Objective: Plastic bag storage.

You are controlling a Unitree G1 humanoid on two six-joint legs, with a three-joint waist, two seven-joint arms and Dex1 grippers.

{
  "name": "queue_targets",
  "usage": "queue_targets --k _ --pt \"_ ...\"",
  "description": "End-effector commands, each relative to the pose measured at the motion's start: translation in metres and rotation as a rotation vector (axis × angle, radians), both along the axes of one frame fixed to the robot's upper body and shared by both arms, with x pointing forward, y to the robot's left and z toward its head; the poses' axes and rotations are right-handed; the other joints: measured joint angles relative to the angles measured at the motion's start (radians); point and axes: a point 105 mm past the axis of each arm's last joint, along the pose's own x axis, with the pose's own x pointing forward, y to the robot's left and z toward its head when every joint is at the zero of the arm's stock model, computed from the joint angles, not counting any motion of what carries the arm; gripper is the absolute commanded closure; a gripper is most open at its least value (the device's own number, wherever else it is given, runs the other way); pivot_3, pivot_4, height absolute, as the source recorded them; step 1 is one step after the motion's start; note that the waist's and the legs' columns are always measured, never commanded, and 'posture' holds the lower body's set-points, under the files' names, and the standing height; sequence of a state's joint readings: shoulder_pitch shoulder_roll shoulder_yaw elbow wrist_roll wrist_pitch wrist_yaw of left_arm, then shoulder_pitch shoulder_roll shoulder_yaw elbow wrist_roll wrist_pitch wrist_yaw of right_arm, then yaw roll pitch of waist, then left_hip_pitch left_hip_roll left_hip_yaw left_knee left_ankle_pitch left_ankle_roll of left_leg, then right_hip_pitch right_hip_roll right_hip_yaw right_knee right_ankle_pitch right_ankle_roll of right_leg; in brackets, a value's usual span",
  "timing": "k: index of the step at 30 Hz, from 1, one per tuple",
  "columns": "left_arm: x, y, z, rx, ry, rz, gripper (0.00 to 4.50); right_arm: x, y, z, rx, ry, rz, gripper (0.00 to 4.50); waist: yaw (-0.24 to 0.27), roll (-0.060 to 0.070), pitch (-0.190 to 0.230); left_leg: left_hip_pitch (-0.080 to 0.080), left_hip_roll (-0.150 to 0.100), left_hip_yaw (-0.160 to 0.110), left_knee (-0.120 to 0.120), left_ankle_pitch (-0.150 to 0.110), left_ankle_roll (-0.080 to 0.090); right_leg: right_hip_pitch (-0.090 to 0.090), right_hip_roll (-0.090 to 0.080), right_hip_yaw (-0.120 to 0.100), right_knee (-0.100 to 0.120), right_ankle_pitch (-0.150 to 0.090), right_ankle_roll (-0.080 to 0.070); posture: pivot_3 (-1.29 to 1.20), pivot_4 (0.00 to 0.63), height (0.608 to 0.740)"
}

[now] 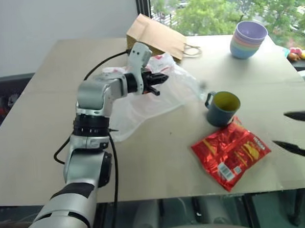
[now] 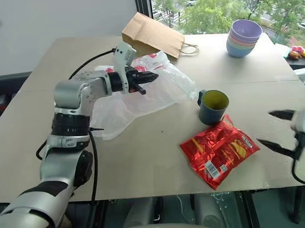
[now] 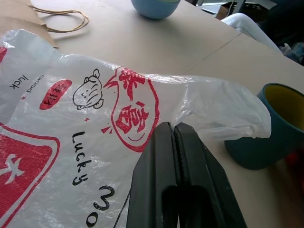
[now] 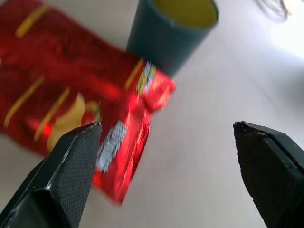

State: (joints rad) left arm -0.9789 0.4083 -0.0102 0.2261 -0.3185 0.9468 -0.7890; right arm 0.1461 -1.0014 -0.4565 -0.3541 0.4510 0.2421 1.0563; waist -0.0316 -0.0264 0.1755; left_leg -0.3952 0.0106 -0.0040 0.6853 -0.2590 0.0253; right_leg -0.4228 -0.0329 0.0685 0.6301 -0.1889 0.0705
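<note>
The plastic bag (image 1: 141, 102) is translucent white with red print. It lies crumpled on the table's middle, and one puffed end reaches toward the mug. My left gripper (image 1: 160, 81) hovers over the bag's upper part with its fingers (image 3: 166, 156) pressed shut. In the left wrist view the closed tips sit just before the red logo (image 3: 130, 116), and I cannot tell whether any film is pinched. At the table's right edge my right gripper (image 2: 276, 130) stands wide open and empty. It points at the red packet, and its fingertips (image 4: 76, 152) are spread well apart.
A teal mug (image 1: 223, 109) with a yellow inside stands right of the bag. A shiny red snack packet (image 1: 230, 153) lies in front of it. A brown paper bag (image 1: 156, 36) with handles lies at the back. Stacked pastel bowls (image 1: 248, 39) stand on the beige table (image 1: 160, 164) at the back right.
</note>
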Motion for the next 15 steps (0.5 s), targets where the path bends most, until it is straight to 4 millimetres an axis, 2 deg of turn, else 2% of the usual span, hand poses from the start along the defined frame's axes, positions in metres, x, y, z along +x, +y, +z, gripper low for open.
queue_targets --k 1,4,7,8,9,11,14,15 --pt "0.001 0.002 0.021 -0.014 -0.069 0.024 4.48 0.016 0.023 0.013 -0.027 -0.046 -0.014 0.00 0.000 0.000 0.000 0.000 0.000 0.000 0.000 0.000 0.000 0.000 0.000 0.000 0.001 0.000 0.001 0.00 0.150 0.740" --pt "0.004 0.001 0.028 -0.019 -0.082 0.054 4.48 0.039 0.050 0.017 -0.001 0.011 0.017 0.00 -0.001 0.000 0.001 -0.002 0.000 0.001 0.000 0.000 0.000 -0.001 -0.001 0.000 -0.002 0.002 0.002 0.00 0.150 0.740" --pt "0.005 -0.002 0.035 -0.021 -0.092 0.065 4.48 0.066 0.066 0.006 -0.034 0.061 0.007 0.00 0.001 -0.001 0.001 -0.005 -0.001 0.000 -0.001 0.000 0.000 -0.002 -0.001 0.000 -0.004 0.004 -0.001 0.00 0.150 0.740" --pt "0.006 -0.002 0.036 -0.020 -0.094 0.080 4.50 0.072 0.068 0.001 -0.054 0.084 0.012 0.53 0.003 -0.001 0.001 -0.004 -0.001 -0.001 -0.001 0.000 0.000 -0.001 -0.001 -0.001 -0.004 0.004 -0.001 0.00 0.150 0.740" --pt "0.008 -0.001 0.038 -0.020 -0.095 0.097 4.50 0.076 0.071 -0.003 -0.064 0.095 0.020 0.72 0.009 -0.001 0.001 -0.005 -0.001 -0.001 -0.001 0.000 0.000 -0.001 -0.001 -0.001 -0.004 0.004 -0.001 0.00 0.150 0.740" --pt "0.013 -0.001 0.041 -0.023 -0.097 0.128 4.50 0.085 0.074 -0.010 -0.065 0.127 0.006 1.59 0.017 -0.001 0.001 -0.005 -0.001 -0.001 -0.002 0.000 0.000 -0.002 -0.001 -0.002 -0.004 0.004 -0.001 0.00 0.150 0.740" --pt "0.019 0.000 0.045 -0.033 -0.090 0.172 4.50 0.090 0.071 -0.019 -0.133 0.149 0.013 3.13 0.022 0.000 0.001 -0.007 -0.002 -0.001 -0.002 0.000 0.000 -0.003 -0.002 -0.002 -0.004 0.004 -0.001 0.00 0.150 0.740" --pt "0.022 -0.001 0.047 -0.041 -0.083 0.181 4.50 0.090 0.070 -0.022 -0.161 0.160 0.024 3.45 0.023 0.000 0.001 -0.008 -0.002 -0.001 -0.002 0.000 0.000 -0.004 -0.002 -0.002 -0.004 0.004 -0.001 0.00 0.150 0.740"
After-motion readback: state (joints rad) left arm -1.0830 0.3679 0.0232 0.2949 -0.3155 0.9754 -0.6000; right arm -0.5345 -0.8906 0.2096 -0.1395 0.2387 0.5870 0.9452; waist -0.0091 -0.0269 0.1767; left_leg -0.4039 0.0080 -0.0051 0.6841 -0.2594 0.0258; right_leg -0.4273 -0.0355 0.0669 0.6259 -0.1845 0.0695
